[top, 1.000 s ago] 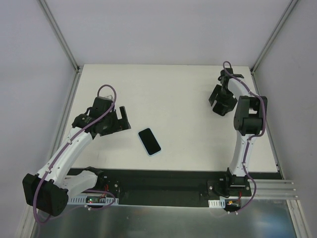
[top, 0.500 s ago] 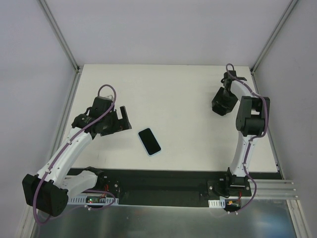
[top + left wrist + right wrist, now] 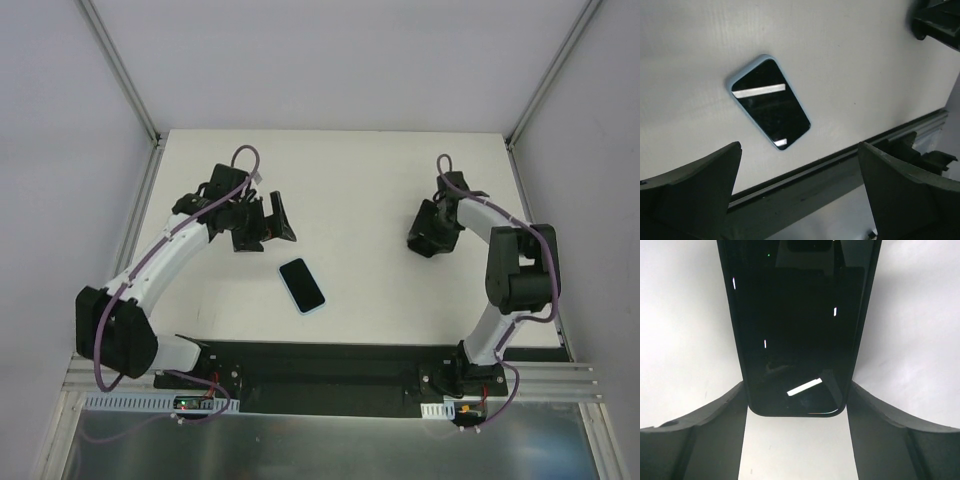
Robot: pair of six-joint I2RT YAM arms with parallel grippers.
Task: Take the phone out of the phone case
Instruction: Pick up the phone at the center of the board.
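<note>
A bare white table (image 3: 350, 180) sits inside grey enclosure walls. The phone (image 3: 302, 284) lies flat on it, screen up. It sits just ahead of the left gripper (image 3: 266, 230) on the side towards the arm bases, and well apart from the right gripper (image 3: 796, 386), off to that gripper's left. The pale blue phone case (image 3: 734, 83) wraps all round the phone's edge, so by the look of it nothing of the task is done: the phone has yet to be lifted out. The left gripper hangs above the table with its jaws wide apart, holding nothing. The left wrist view frames the cased phone between its two fingers, at a distance. The right gripper's fingers sit against both long edges of a black slab (image 3: 795, 315), glossy and phone-shaped, so it looks clamped. Whether that slab is another phone I cannot tell.
</note>
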